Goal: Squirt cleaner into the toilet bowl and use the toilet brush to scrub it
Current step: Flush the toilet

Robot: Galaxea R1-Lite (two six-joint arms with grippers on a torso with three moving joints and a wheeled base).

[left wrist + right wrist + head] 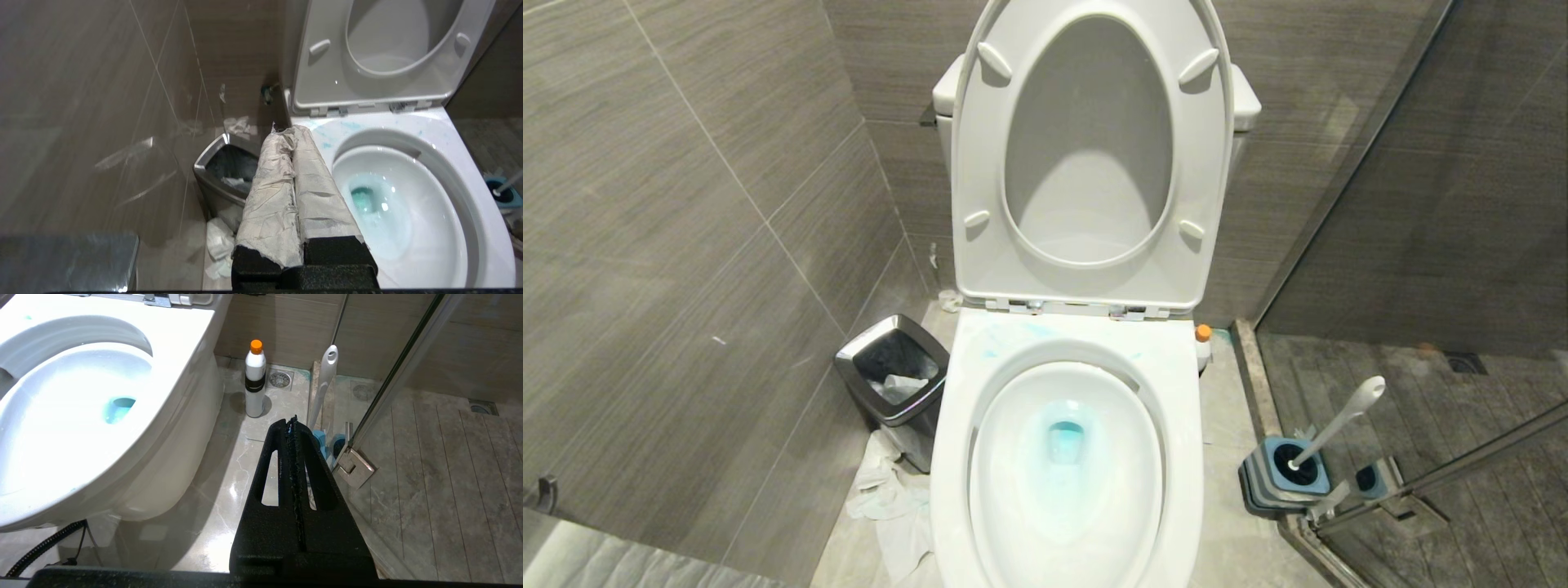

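Observation:
The white toilet bowl (1176, 367) stands with seat and lid raised. Turquoise cleaner (1064, 441) pools at its bottom, with faint blue smears on the back rim. A small white bottle with an orange cap (255, 381) stands on the floor right of the toilet. The toilet brush (1339, 425) leans in its blue-and-grey holder (1278, 482) by the glass door. My left gripper (288, 132), its fingers wrapped in pale paper, is shut and empty above the toilet's left rim (470, 155). My right gripper (291, 424) is shut and empty, pointing toward the brush handle (327, 379). Neither gripper shows in the head view.
A steel-rimmed black bin (894, 371) stands left of the toilet, crumpled white paper (890, 498) on the floor before it. A glass shower door with a metal hinge (353, 467) closes off the right side. Grey tiled walls stand to the left and behind.

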